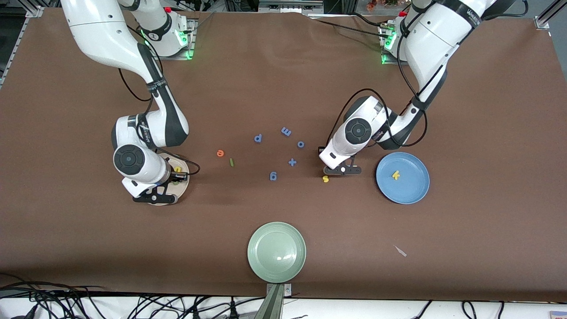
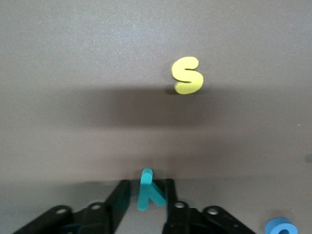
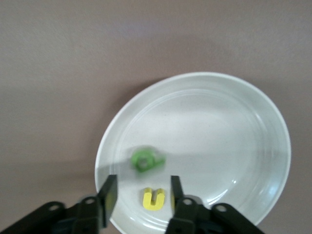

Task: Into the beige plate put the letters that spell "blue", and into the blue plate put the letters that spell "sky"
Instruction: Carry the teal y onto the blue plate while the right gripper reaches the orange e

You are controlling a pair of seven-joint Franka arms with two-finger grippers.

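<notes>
Your left gripper (image 2: 146, 197) is closing on the teal y (image 2: 147, 191), low over the table beside the yellow s (image 1: 325, 179); a thin hold could let it twist free before reaching the blue plate (image 1: 414, 191). Your right gripper (image 3: 141, 192) hangs jaws apart over the beige plate (image 3: 253, 122), where the yellow u (image 3: 154, 198) and green b (image 3: 146, 160) lie.

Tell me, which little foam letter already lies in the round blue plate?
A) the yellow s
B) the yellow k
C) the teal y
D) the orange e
B: the small yellow foam k lies alone in the round blue plate, while the yellow foam s sits on the brown table beside the left claw.
</notes>
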